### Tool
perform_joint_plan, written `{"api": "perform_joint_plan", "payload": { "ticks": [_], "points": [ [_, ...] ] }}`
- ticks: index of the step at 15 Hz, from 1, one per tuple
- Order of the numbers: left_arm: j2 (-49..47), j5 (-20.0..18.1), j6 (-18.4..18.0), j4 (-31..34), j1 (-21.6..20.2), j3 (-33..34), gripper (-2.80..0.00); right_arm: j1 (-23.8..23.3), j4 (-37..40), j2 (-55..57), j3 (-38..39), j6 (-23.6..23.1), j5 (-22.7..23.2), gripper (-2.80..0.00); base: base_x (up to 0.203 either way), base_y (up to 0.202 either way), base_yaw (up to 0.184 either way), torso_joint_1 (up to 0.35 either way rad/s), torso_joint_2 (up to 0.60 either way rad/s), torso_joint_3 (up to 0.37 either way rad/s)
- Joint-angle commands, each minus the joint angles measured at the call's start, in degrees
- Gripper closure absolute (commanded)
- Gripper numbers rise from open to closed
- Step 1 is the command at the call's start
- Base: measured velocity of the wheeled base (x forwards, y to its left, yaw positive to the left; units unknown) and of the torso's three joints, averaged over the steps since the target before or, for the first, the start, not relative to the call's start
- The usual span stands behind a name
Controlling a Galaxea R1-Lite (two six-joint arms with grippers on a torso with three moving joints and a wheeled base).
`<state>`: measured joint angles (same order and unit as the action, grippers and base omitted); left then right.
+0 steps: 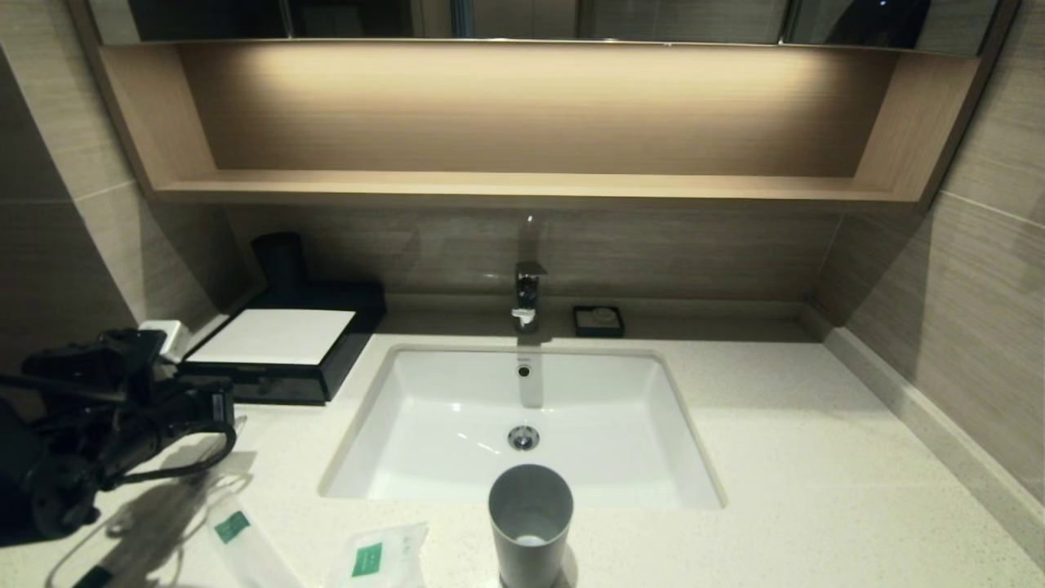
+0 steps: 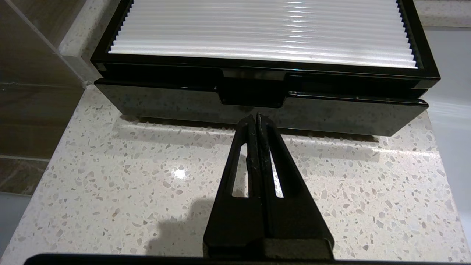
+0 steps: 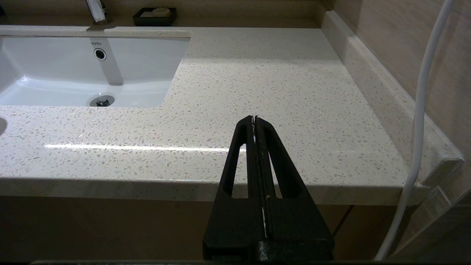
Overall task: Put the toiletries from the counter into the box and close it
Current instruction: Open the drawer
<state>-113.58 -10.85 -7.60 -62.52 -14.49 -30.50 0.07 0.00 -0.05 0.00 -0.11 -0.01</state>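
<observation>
Left wrist view: left gripper (image 2: 257, 117), fingers pressed together, points straight at centre notch of low black rectangular box (image 2: 257, 106); drawer front runs crosswise. Right gripper (image 3: 254, 119) parked, fingers pressed together.

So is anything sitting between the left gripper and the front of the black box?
Nothing visible. The left gripper, shut, points at the notch in the drawer front of the box, with only bare counter between them.

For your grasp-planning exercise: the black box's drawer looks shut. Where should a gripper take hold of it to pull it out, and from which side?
Take the box at the notched recess in the middle of its drawer front, coming from the front, where the shut left gripper is now. The front looks smooth elsewhere.
</observation>
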Motion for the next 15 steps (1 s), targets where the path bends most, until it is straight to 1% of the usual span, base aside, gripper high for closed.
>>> {"api": "perform_joint_plan", "payload": {
  "ticks": [1,3,15],
  "points": [
    [-1.81,-0.05,0.04,-2.31,-0.01,0.09,0.0,0.01,0.0,-0.04,0.09,-0.07,0.01,0.0,0.0,0.0,0.0,0.0,0.0,0.0],
    [-2.5,-0.05,0.04,-3.22,-0.01,0.0,0.0,0.01,0.0,-0.04,0.09,0.02,0.01,0.0,0.0,0.0,0.0,0.0,0.0,0.0],
    [-3.5,-0.05,-0.04,-3.31,0.08,-0.96,0.0,0.01,0.0,-0.04,0.09,0.02,0.01,0.0,0.0,0.0,0.0,0.0,0.0,0.0]
  ]
}}
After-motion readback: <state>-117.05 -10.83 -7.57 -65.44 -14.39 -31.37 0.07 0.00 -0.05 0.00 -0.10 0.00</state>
